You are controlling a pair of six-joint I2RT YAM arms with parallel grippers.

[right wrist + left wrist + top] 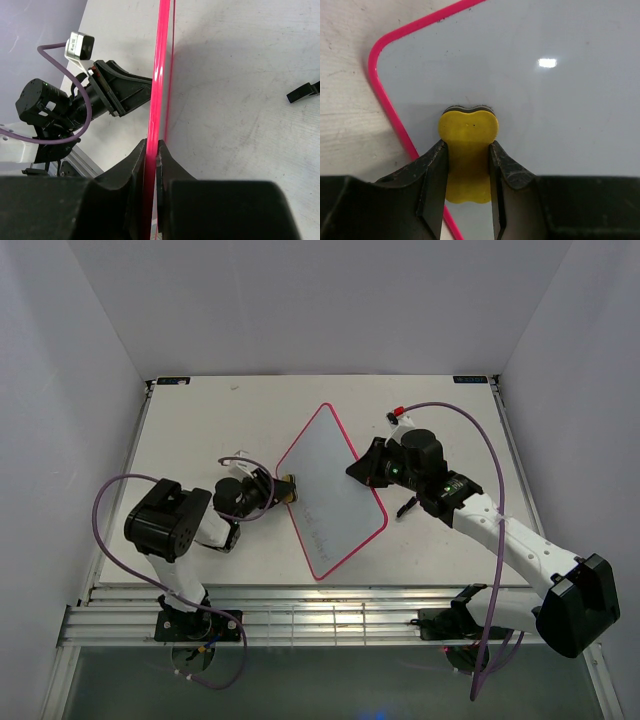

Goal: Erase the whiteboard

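Note:
The whiteboard is held at a tilt over the table, turned like a diamond, glossy white with a thin pink-red frame and faint writing near its lower corner. My left gripper is at the board's left corner, shut on a small yellow peanut-shaped eraser whose dark felt side rests against the white surface. The left gripper pinches the eraser at its waist. My right gripper holds the board's right edge. In the right wrist view the right gripper is shut on the pink frame, seen edge-on.
A small black foot lies on the table right of the board, and shows again as the black foot in the right wrist view. A small red and white camera mount with its cable plug sits on the right arm. White walls enclose the table.

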